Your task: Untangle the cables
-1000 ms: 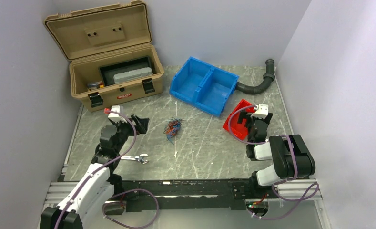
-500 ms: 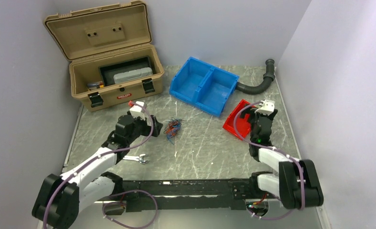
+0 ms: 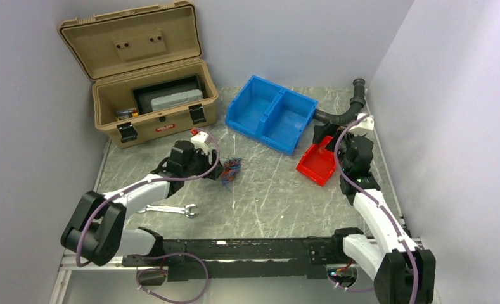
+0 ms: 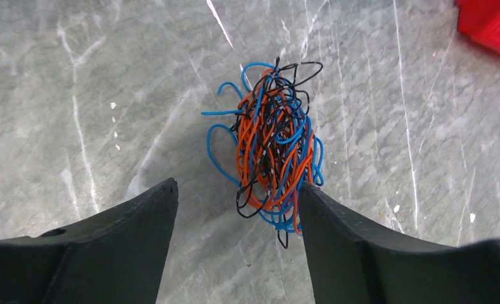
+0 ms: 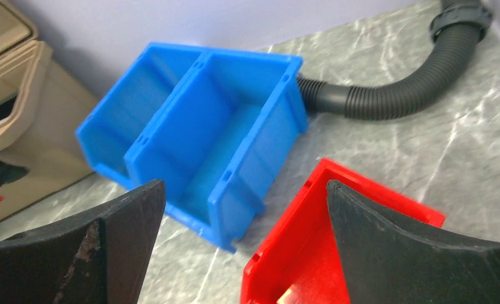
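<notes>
Jaws of the left gripper (image 4: 236, 190) stand spread, low over the grey marbled bench (image 3: 269, 199). Between them lies the near end of the cables (image 4: 272, 152), a small knot of thin blue, orange, black and red wires. From the left wrist view, the tangle sits closer to the right-hand finger, whose inner edge meets the outermost blue loops, while open bench shows between the wires and the other finger. I see nothing pinched. From the top view the bundle rests mid-bench, in front of the open tan plastic toolbox (image 3: 158, 123) and left of the blue two-compartment plastic bin (image 5: 263, 177).

Over on the right, the right gripper (image 5: 245, 190) has its jaws wide apart too, holding nothing. It hangs above the small red plastic bin (image 5: 285, 247), which sits just beside the blue bin's near corner. Behind both, the black corrugated hose (image 5: 386, 101) curves along the far edge. A silver open-ended wrench (image 3: 171, 209) lies flat on the bench near the left arm, well apart from the wires.
</notes>
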Motion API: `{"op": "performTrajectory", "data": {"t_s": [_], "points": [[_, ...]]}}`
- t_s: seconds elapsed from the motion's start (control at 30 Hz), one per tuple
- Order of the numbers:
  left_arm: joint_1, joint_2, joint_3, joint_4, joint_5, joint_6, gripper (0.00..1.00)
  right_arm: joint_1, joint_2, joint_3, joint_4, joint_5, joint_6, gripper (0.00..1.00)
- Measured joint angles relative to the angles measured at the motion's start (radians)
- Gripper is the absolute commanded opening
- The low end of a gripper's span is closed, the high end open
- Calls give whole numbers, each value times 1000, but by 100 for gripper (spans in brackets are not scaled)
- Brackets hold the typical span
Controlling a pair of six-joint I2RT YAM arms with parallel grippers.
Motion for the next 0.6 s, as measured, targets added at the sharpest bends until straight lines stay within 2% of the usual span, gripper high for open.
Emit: {"op": "performTrajectory", "data": {"t_s": [0.13,0.33,0.37,0.43,0.47,0.5,0.6], "points": [[0,72,40,-20,35,-1,70,0,-52,-40,-55,-66,42,99],[0,136,78,-31,78,-8,57,4,-42,-40,-127,-148,50,97],[0,152,89,-32,89,-8,53,8,-40,-40,-128,-164,51,97],[0,186,112,-34,110,-11,36,28,-30,-41,-127,-177,53,99],[0,201,121,-34,122,-16,24,48,-20,-40,-127,-179,53,100],[0,212,126,-34,135,-17,3,77,-5,-37,-127,-175,51,100],[0,223,128,-35,161,-27,0,201,58,-16,-135,-140,40,100]]}}
